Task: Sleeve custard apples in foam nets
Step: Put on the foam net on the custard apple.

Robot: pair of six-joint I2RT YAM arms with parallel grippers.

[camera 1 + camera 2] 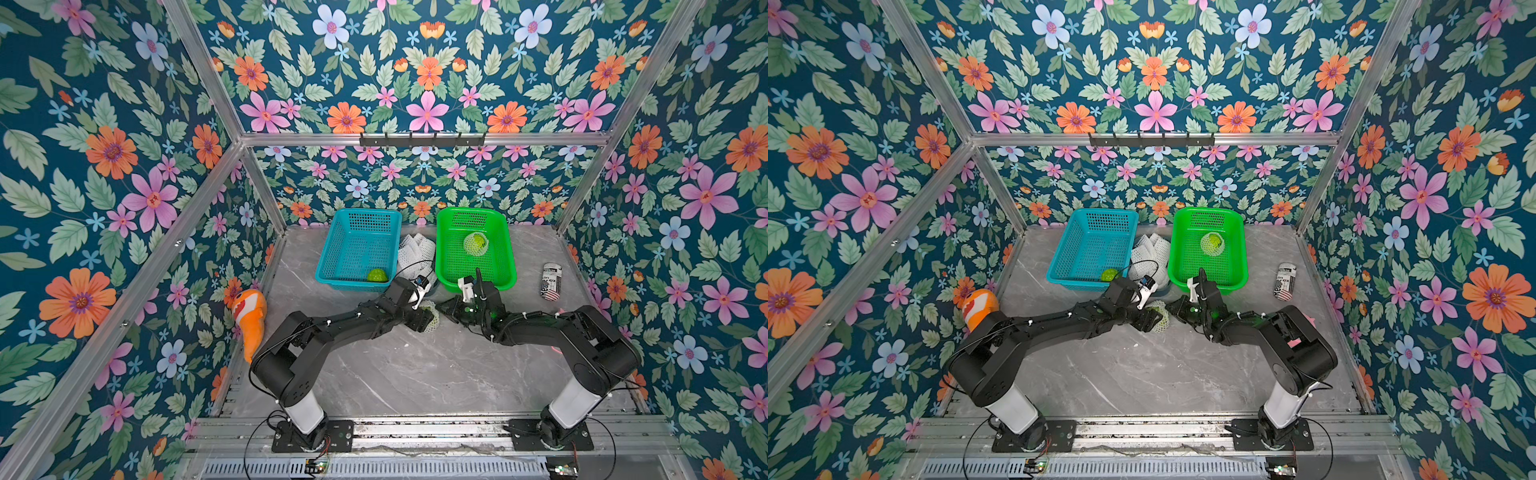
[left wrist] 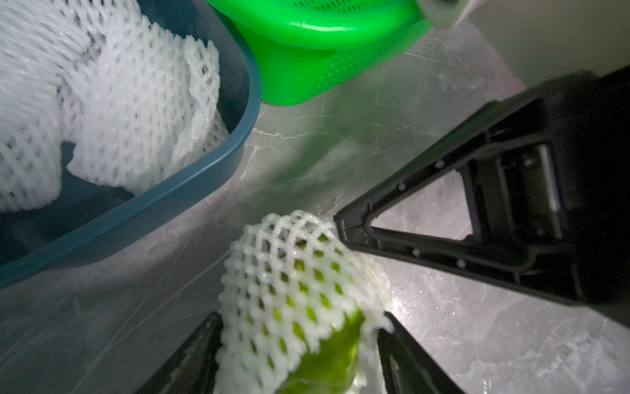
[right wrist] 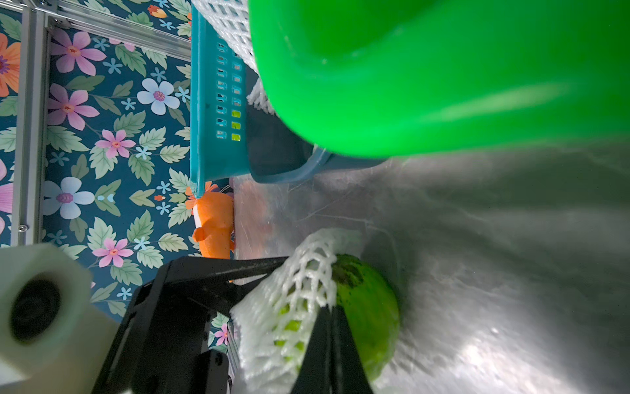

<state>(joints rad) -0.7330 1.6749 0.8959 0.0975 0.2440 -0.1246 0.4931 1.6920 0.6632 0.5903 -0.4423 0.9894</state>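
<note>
- A custard apple, half inside a white foam net, is low over the middle of the table, just in front of the baskets. I cannot tell whether it rests on the surface.
- Open grey marble tabletop stretches from the fruit back toward the arm bases. On the far side, a dark blue tub and the green basket stand near.
- The left gripper is clamped on the fruit, one finger on each side, pressing through the mesh.
- The right gripper comes from the opposite side. Its jaws are pressed together on the net's rim, where the mesh ends and bare skin begins.
- The fruit is bright green with a dark blotch on its uncovered end; green shows through the diamond holes.
- The tub holds spare foam nets.
- The blue basket holds a bare custard apple at its near edge.
- The green basket holds a netted custard apple.
- A clownfish plush lies by the left wall; a printed can lies toward the right wall.
</note>
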